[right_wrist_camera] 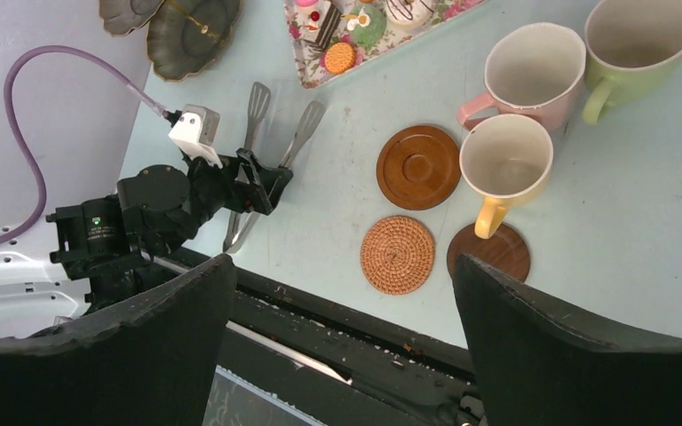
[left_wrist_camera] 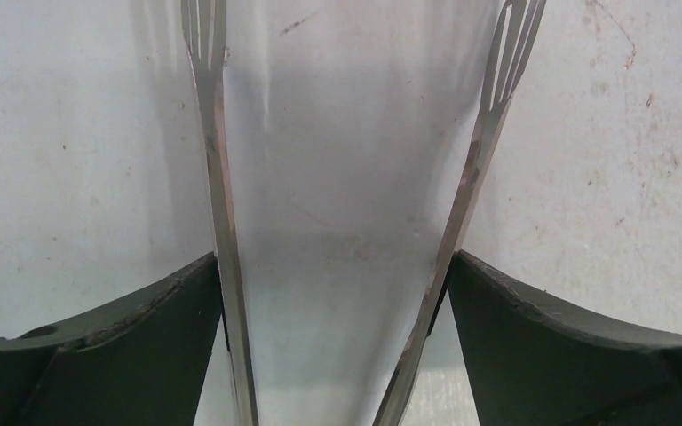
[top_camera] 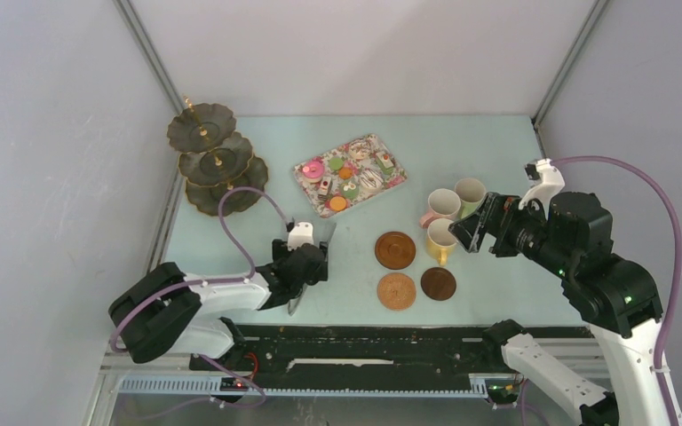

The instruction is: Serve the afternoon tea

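My left gripper (top_camera: pixel 309 259) (left_wrist_camera: pixel 337 266) is shut on the long metal tongs (left_wrist_camera: pixel 218 177), whose two arms press against the inner faces of both fingers; their tips point toward the flowered tray (top_camera: pixel 398 182). Toy cakes and macarons (top_camera: pixel 337 169) lie on that tray. The dark three-tier stand (top_camera: pixel 218 160) is at the back left with bare tiers. Pink mug (top_camera: pixel 442 206), green mug (top_camera: pixel 471 193) and yellow mug (top_camera: pixel 441 240) stand together. My right gripper (top_camera: pixel 463 232) (right_wrist_camera: pixel 342 266) hovers open beside the yellow mug, holding nothing.
Three round coasters lie in front of the mugs: a brown wooden one (top_camera: pixel 395 249), a woven one (top_camera: pixel 397 290) and a dark one (top_camera: pixel 438 283) by the yellow mug's handle. The black rail (right_wrist_camera: pixel 337 319) runs along the table's near edge.
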